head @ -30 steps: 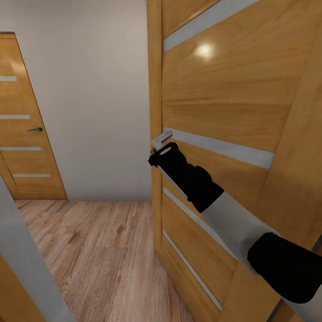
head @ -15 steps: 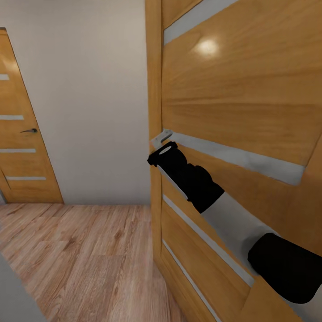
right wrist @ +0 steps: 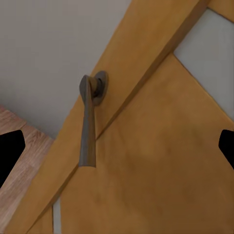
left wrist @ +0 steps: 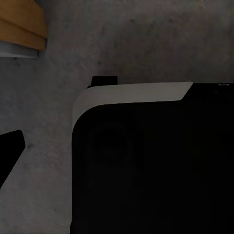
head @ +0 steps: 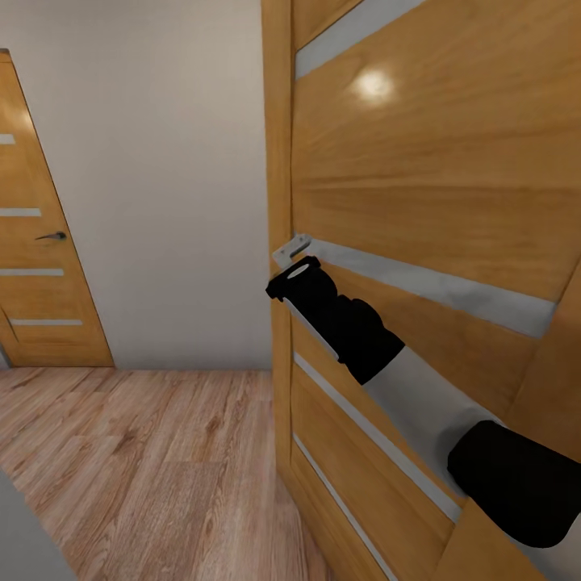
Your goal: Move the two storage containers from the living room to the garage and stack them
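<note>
- While the right arm [head: 355, 327] is reaching toward the orange-brown door [head: 420, 177], its right hand [right wrist: 117, 146] is standing wide, fingertips [right wrist: 9, 151] cut off at the frame edges, nothing held.
- The door handle [right wrist: 89, 122] is hanging just ahead, untouched.
- The left hand is hiding behind a dark body [left wrist: 146, 170] over grey concrete floor [left wrist: 136, 44]; I cannot tell its spread.
- A second door [head: 36, 242] is standing across the wood plank floor [head: 153, 460].

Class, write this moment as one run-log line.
phase: at door | right claw: open, facing door handle, not touching | door: ajar | containers: unseen
</note>
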{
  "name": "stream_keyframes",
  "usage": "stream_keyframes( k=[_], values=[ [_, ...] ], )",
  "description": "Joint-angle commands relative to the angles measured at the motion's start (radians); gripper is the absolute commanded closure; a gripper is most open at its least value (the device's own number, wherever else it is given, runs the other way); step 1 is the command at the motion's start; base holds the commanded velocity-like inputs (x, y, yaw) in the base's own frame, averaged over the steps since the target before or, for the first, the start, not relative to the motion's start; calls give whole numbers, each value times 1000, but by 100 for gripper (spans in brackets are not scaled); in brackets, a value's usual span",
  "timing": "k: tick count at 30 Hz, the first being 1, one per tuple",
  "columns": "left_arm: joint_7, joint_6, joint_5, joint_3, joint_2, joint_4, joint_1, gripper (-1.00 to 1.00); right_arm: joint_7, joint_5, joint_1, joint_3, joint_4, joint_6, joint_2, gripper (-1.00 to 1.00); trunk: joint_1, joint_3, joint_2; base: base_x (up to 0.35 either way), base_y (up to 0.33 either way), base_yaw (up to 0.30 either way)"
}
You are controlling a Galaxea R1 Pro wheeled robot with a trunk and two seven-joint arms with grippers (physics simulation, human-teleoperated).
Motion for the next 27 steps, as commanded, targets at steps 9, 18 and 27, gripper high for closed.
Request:
stream_keyframes(
  k=[9,18,27],
  values=[
    [0,-4,1,0,0,0,0,-100,-10,-15,-2,1,6,3,0,-100,0,-1,-1,0,0,0],
    [0,-4,2,0,0,0,0,-100,-10,-58,-2,1,7,4,0,-100,0,-1,-1,0,0,0],
    [0,-5,2,0,0,0,0,-100,-9,-59,-2,1,24,8,0,-100,0,-1,-1,0,0,0]
  ],
)
